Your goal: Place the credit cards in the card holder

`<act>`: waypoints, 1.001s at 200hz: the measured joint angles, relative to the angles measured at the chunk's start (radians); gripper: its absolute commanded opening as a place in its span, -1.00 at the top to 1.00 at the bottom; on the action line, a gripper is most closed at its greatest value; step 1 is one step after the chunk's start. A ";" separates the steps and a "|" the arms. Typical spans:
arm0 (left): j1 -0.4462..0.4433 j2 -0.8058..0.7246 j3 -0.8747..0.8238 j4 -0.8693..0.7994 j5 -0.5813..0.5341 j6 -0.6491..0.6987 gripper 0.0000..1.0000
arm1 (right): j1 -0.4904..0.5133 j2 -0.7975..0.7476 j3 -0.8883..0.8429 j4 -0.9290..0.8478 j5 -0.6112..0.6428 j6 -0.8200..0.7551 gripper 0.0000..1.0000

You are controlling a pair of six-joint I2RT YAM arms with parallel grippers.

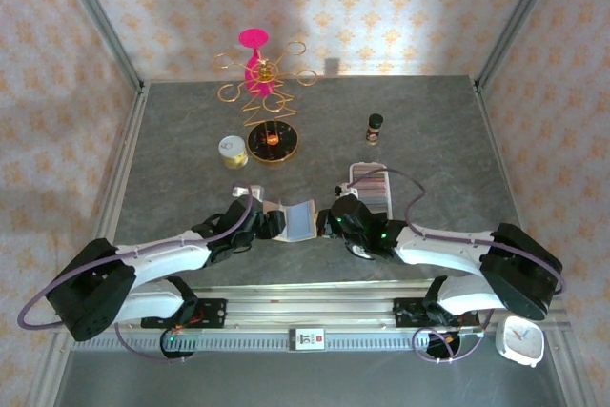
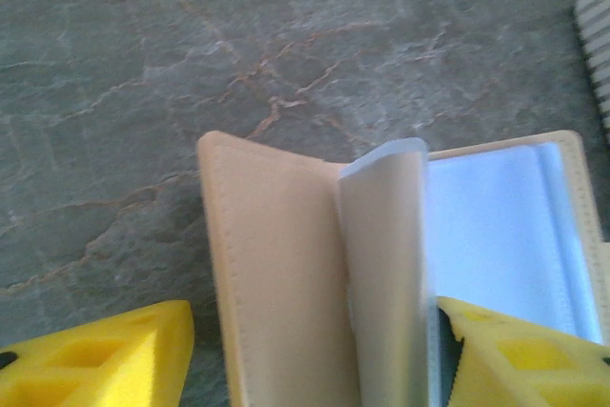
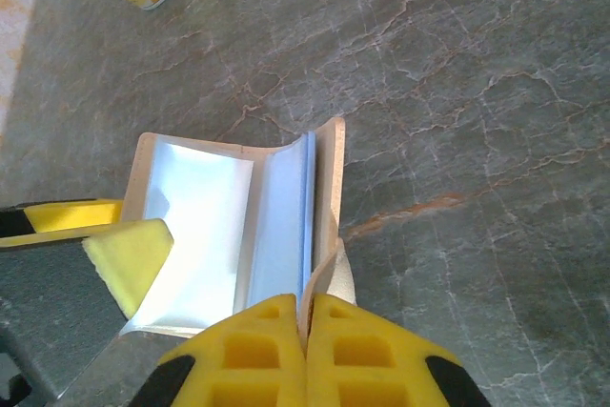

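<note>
Pinching the open card holder (image 3: 224, 235) near the front of the table (image 1: 448, 140), the right gripper (image 3: 307, 316) is clamped tight. The left gripper (image 2: 315, 326) straddles its other cover, jaws apart. Credit cards (image 1: 373, 186) sit in a tray (image 1: 365, 168) just behind, a yellow tin (image 1: 230, 151) farther back

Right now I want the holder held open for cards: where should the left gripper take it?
By the free cover of the holder, from the left arm's side, the left gripper pinching across its beige outside and the sleeve inside. That cover is a thin panel standing off the table, and the right gripper pinches the opposite edge, so straddling probably suits.
</note>
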 measured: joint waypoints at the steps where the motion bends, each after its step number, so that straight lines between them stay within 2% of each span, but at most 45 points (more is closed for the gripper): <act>1: 0.000 0.001 0.000 -0.002 0.000 0.000 -0.25 | 0.000 0.000 0.000 0.000 0.000 0.000 1.00; 112: 0.000 0.020 -0.028 -0.024 -0.078 -0.034 0.30 | 0.000 0.029 0.000 -0.063 0.051 0.023 1.00; 137: 0.000 0.027 -0.029 -0.022 -0.078 -0.033 0.40 | 0.000 0.034 0.000 -0.074 0.052 0.022 0.78; 173: 0.000 0.048 -0.030 -0.013 -0.070 -0.029 0.50 | 0.000 0.022 0.003 -0.093 0.055 -0.003 0.34; 200: 0.000 0.053 -0.031 -0.007 -0.066 -0.025 0.55 | 0.000 -0.033 0.029 -0.135 0.065 -0.037 0.30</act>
